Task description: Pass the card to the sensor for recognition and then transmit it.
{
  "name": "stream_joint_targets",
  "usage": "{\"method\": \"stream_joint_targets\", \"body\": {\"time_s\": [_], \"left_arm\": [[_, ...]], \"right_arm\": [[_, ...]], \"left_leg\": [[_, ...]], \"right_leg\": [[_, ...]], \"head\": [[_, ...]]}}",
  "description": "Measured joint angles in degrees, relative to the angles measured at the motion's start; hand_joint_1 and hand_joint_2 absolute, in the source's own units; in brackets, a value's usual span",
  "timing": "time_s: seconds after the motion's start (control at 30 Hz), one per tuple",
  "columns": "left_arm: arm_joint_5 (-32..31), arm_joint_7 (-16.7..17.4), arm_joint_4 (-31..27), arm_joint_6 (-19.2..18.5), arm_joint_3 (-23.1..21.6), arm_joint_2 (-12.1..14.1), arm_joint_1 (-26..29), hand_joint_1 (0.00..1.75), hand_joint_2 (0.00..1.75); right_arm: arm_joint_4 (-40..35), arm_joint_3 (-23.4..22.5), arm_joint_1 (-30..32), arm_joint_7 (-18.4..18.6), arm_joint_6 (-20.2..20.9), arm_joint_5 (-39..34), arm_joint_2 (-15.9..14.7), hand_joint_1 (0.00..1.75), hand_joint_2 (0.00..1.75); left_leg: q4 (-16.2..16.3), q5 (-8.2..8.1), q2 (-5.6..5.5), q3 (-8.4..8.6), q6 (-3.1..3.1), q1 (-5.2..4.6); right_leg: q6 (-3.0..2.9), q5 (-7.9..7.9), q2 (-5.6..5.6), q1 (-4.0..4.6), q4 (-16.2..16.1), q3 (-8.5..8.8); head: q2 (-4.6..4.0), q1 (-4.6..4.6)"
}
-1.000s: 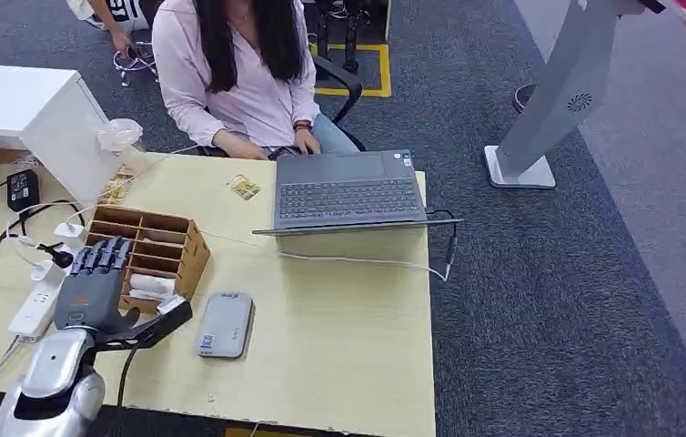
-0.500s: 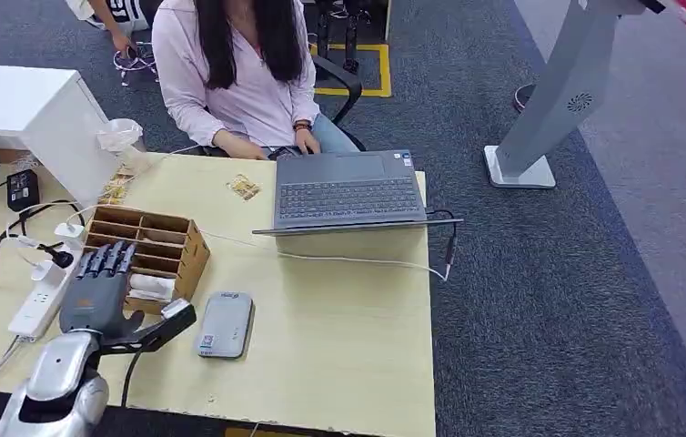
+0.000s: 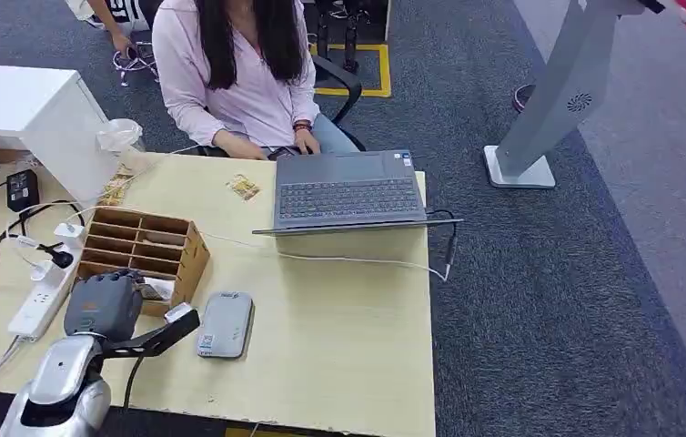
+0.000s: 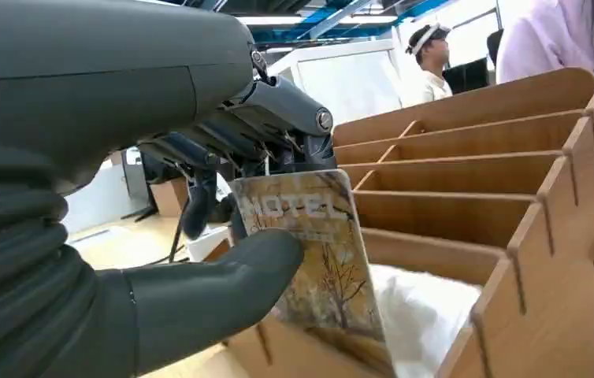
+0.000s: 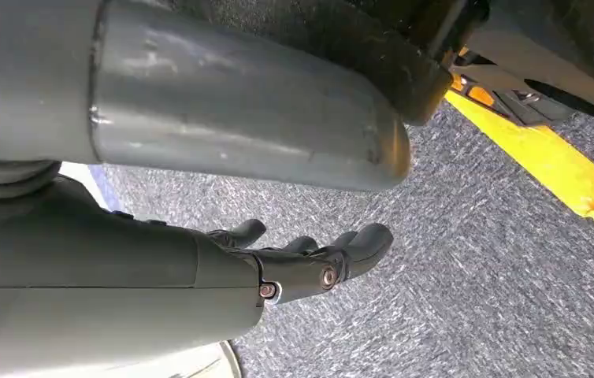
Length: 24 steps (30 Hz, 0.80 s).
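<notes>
Left hand: in our head view the left hand (image 3: pixel 105 305) sits at the near left of the table (image 3: pixel 339 328), its fingers curled down over the near end of the wooden organizer (image 3: pixel 144 244); from here we cannot see what it holds.
Left wrist view: here we see what the head view hides. The thick thumb (image 4: pixel 223 279) presses against the face of a card (image 4: pixel 317 252) printed "HOTEL" with a tree picture, and the darker fingers (image 4: pixel 278 118) close on it from behind, so the hand pinches the card.
Card position: the card stands nearly upright at the front of the organizer's nearest compartment, with something white lying in that compartment just beside it.
Right hand: our right wrist view shows the right hand (image 5: pixel 309 252) hanging over grey carpet, fingers loosely extended, apart and holding nothing.
Sensor: a grey card reader (image 3: pixel 226 324) lies flat on the table just right of the left hand, apart from it.
Power strip: a white power strip (image 3: pixel 37 305) lies left of the hand.
Farther on the table: an open laptop (image 3: pixel 347 191) with a cable, and a second small card (image 3: pixel 244 188) beside it.
Beyond the table: a person (image 3: pixel 239 73) in a pink shirt sits facing the laptop.
</notes>
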Motion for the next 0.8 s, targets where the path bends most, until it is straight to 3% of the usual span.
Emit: {"method": "stream_joint_targets", "body": {"time_s": [0.5, 0.8], "left_arm": [[1.77, -1.16, -0.94, 0.15, 0.00, 1.75, 0.01, 1.75, 1.75], [4.94, -2.91, -5.77, -2.47, -0.02, 4.67, -4.51, 1.75, 1.75]], "right_arm": [[0.00, 0.00, 0.01, -0.98, -0.17, 0.02, 0.00, 0.00, 0.00], [0.00, 0.00, 0.01, -1.62, -0.57, 0.04, 0.00, 0.00, 0.00]], "left_leg": [[0.00, 0.00, 0.00, 0.01, 0.00, 0.00], [0.00, 0.01, 0.00, 0.01, 0.00, 0.01]], "right_leg": [[0.00, 0.00, -0.01, 0.00, 0.00, -0.01], [0.00, 0.00, -0.01, 0.01, 0.01, -0.01]], "head": [[0.00, 0.02], [0.00, 0.02]]}}
